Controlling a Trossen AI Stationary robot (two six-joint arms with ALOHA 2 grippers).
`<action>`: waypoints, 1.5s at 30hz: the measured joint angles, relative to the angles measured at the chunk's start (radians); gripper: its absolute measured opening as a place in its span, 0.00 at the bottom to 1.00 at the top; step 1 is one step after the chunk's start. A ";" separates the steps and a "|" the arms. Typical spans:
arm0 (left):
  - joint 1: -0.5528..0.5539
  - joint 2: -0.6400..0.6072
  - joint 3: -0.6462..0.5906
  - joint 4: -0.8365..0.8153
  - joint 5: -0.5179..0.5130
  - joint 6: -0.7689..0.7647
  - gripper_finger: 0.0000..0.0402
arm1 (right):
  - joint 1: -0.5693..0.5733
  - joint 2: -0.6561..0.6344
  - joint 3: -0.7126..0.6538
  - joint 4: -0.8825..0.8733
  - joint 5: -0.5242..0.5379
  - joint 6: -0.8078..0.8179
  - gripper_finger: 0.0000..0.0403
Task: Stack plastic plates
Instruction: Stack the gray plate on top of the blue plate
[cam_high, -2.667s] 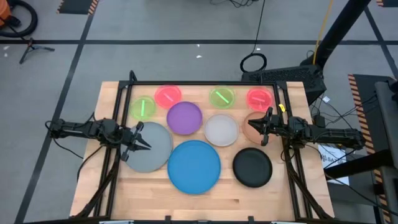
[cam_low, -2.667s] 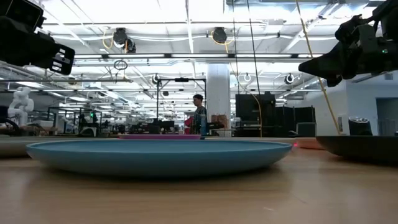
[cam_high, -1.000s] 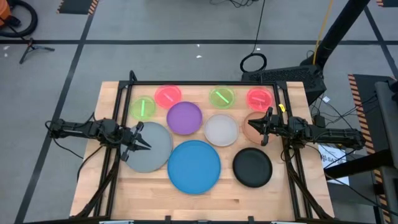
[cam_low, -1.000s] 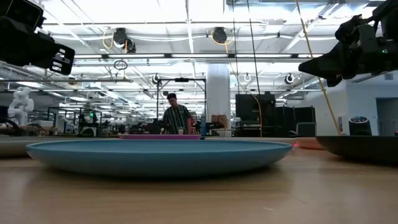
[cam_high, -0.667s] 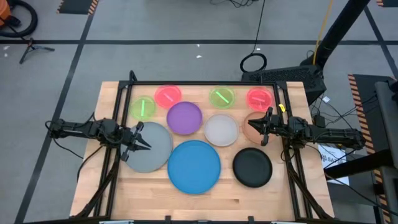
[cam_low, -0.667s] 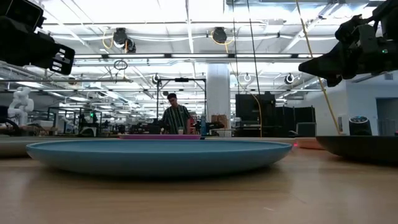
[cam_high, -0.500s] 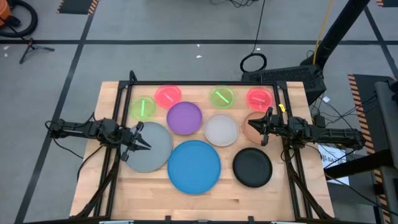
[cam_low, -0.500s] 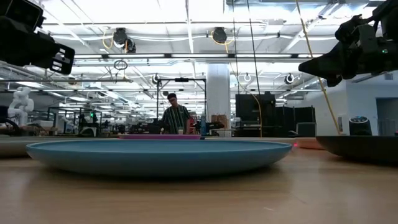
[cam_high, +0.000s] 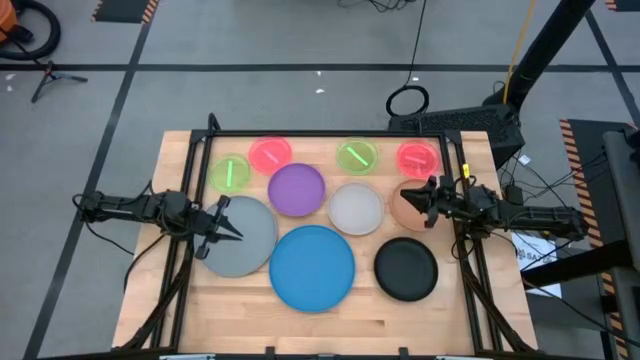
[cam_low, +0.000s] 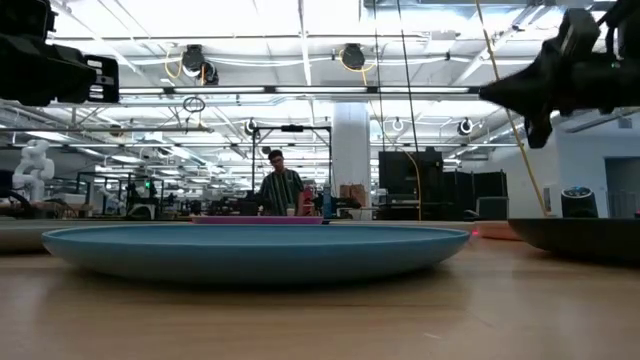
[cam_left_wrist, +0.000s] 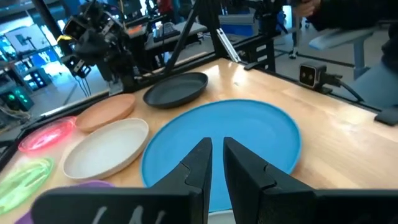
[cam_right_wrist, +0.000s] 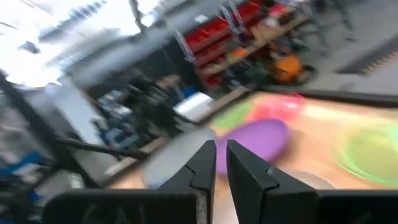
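- Ten round flat plastic plates lie singly on the wooden table (cam_high: 240, 305), none stacked: a large blue plate (cam_high: 312, 267) at the middle front, a large grey plate (cam_high: 243, 238) beside it, a medium black plate (cam_high: 406, 270) on the other side.
- Behind them lie a medium purple plate (cam_high: 297, 189), a white plate (cam_high: 357, 208) and a tan-orange plate (cam_high: 405, 205).
- Along the far edge lie two neon green small plates (cam_high: 230, 173) (cam_high: 357, 156) and two translucent red-pink ones (cam_high: 270, 153) (cam_high: 417, 157).
- The left gripper (cam_high: 226, 222) hangs over the grey plate's edge, its jaws nearly pressed together with only a thin slit, holding nothing; the blue plate lies just ahead of them.
- The right gripper (cam_high: 424, 193) hangs over the tan-orange plate, jaws likewise nearly together and empty; the purple plate lies ahead.
- A person (cam_low: 283, 190) stands in the room behind.
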 joint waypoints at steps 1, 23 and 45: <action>0.000 0.000 0.000 0.002 0.000 0.005 0.12 | 0.003 0.011 0.000 0.047 -0.021 0.003 0.08; -0.002 0.002 0.000 0.024 0.020 -0.320 0.12 | 0.069 0.747 0.495 0.213 0.001 -0.094 0.08; -0.002 0.002 0.000 0.029 0.019 -0.087 0.12 | 0.065 1.459 1.262 -0.107 -0.007 -0.022 0.08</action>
